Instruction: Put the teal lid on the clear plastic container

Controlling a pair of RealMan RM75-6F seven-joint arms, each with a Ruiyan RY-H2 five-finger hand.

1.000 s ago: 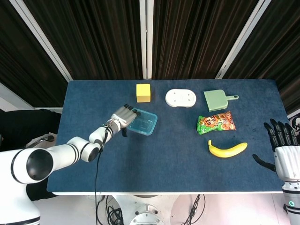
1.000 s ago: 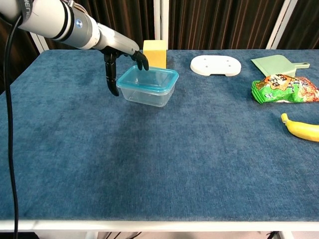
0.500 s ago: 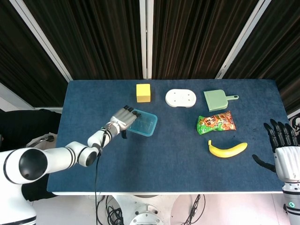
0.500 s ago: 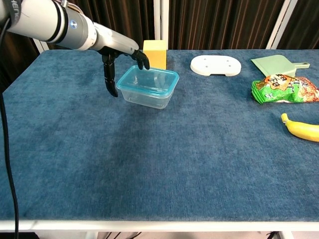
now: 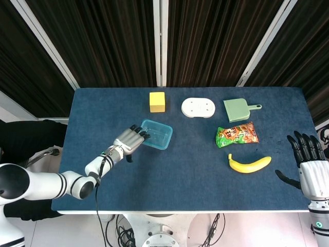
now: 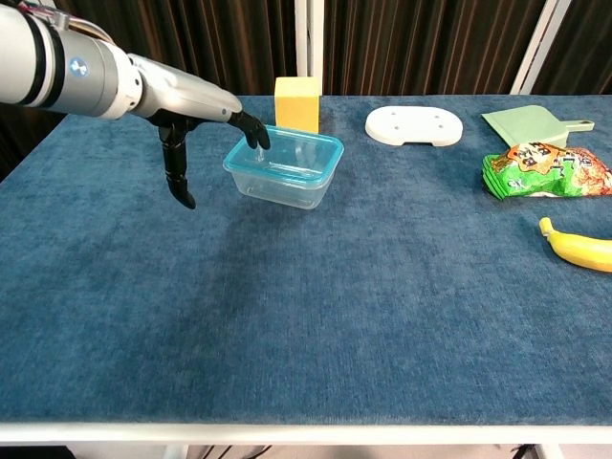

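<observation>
**Left hand at the lidded container's left edge**

The left hand (image 6: 196, 120) reaches in from the left with its fingers spread and nothing held; the dark fingertips (image 6: 256, 134) hang over the left edge of the clear plastic container (image 6: 284, 167), and the thumb points down toward the worktop (image 6: 306, 316), apart from the container wall. From the head view the same hand (image 5: 129, 140) sits just beside the container (image 5: 156, 134), its fingertips at the rim; whether they actually touch it cannot be told.

The teal lid (image 6: 287, 151) lies seated on top of the container, covering it edge to edge. The container stands upright on the blue worktop, left of centre.

Just behind it stands a yellow block (image 6: 297, 103). To the right along the back edge lie a white oval plate (image 6: 414, 125) and a pale green dustpan (image 6: 534, 124) with its handle pointing right. In front of the dustpan lies a snack bag (image 6: 547, 170), and nearer still a banana (image 6: 579, 248).

The right hand (image 5: 308, 159) is at the far right edge of the worktop, well apart from everything, fingers extended and apart, holding nothing.
</observation>
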